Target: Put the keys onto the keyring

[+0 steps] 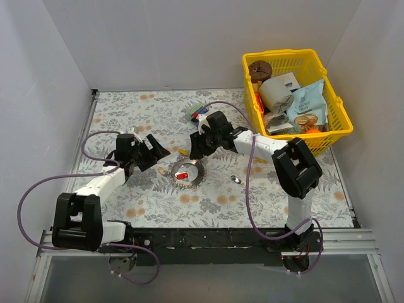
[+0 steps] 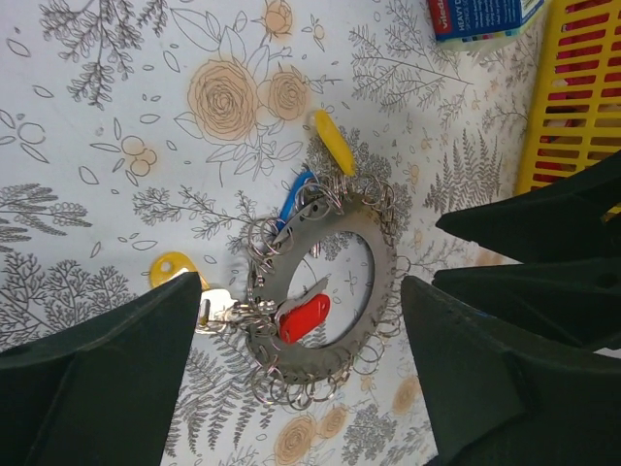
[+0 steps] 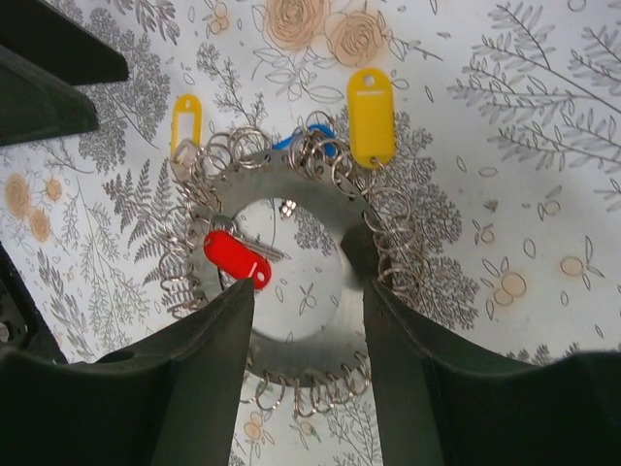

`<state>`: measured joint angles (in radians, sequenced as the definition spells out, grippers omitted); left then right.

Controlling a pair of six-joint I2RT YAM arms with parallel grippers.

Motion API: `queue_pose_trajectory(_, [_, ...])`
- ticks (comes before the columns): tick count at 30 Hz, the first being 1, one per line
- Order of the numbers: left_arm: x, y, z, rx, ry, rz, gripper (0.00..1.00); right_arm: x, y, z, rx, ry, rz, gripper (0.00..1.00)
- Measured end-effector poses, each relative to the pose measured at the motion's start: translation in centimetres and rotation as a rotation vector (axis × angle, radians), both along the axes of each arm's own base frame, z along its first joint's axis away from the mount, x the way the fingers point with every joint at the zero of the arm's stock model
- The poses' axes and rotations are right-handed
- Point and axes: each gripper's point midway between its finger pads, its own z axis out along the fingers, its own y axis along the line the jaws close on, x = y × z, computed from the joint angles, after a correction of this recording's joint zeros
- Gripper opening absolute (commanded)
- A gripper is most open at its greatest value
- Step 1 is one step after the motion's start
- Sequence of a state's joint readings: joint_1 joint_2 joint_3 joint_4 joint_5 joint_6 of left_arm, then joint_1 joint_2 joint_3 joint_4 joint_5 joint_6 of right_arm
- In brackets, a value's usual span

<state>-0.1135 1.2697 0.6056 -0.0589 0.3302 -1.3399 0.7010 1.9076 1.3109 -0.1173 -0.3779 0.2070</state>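
The keyring [image 1: 197,175] lies flat on the floral cloth between both arms, a grey band edged with many small wire loops. On it hang keys: a red one [image 3: 236,258] inside the hole, a large yellow one [image 3: 371,116], a small yellow one [image 3: 185,121] and a blue one [image 3: 310,141]. My right gripper [image 3: 301,267] is open just over the hole, its left fingertip at the red key, its right one at the band's inner edge. My left gripper [image 2: 303,291] is wide open, held above the cloth left of the keyring [image 2: 383,291]. A yellow-headed key [image 2: 175,269] lies by its left finger.
A loose silvery key [image 1: 237,180] lies on the cloth right of the ring. A blue-green carton [image 1: 199,112] sits behind the right gripper. A yellow basket [image 1: 341,129] full of groceries stands at the back right. White walls enclose the table.
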Motion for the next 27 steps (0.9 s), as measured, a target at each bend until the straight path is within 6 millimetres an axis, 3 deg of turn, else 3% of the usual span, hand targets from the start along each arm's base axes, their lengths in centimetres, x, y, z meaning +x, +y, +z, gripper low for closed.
queue_pose_trajectory(5, [-0.1,-0.6,-0.8,-0.026,0.03,-0.029,0.61,-0.1,1.6,0.1,0.012,0.006,0.032,0.53])
queue_pose_trajectory(12, [-0.4,-1.0,-2.6,-0.034,0.086,-0.051,0.58,-0.8,2.4,0.4,0.026,0.012,0.059,0.51])
queue_pose_trajectory(16, [-0.6,-1.1,-4.0,-0.035,0.127,-0.058,0.46,-1.3,2.6,0.6,0.035,0.021,0.073,0.5])
queue_pose_trajectory(20, [-0.9,-1.2,-5.5,-0.028,0.176,-0.067,0.44,-1.5,2.8,0.6,0.038,0.024,0.081,0.5])
queue_pose_trajectory(27, [-0.4,-2.2,-5.4,-0.019,0.168,-0.101,0.4,-1.7,2.9,0.4,0.04,0.037,0.084,0.49])
